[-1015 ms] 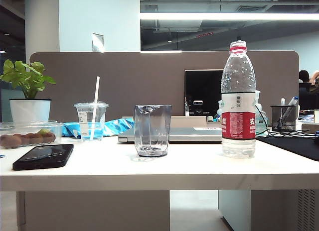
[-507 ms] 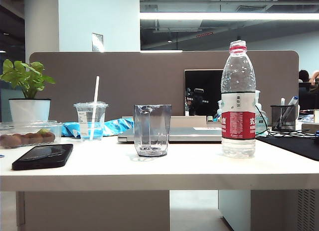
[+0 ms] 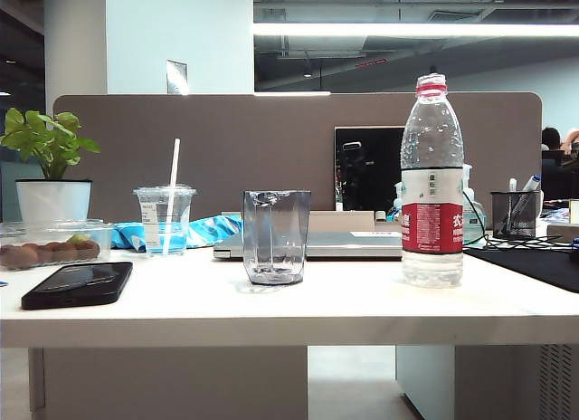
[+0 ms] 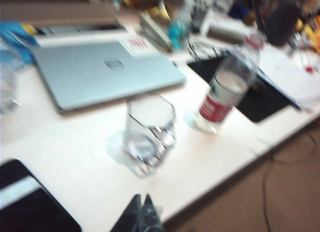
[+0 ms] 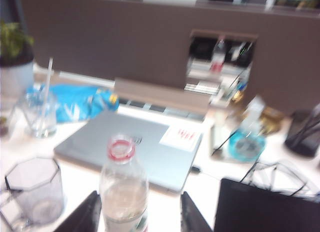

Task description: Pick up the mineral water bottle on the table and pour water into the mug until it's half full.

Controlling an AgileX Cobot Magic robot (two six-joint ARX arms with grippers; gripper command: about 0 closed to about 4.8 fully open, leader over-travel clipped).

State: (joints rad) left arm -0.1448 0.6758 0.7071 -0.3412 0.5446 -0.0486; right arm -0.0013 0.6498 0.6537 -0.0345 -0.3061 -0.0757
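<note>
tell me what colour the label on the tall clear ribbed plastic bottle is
Red with a white band on top, clearest in the exterior view.

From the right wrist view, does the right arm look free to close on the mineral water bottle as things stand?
Probably yes. The right gripper is part open, still short of the upright mineral water bottle. Nothing lies between them; the mug stands off to one side.

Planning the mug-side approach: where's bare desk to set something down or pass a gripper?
Free: the table between mug and mineral water bottle, and the front strip. Crowded: phone, lidded cup, and laptop behind. Right gripper part open, still short of the bottle; left gripper near the front edge before the mug.
</note>
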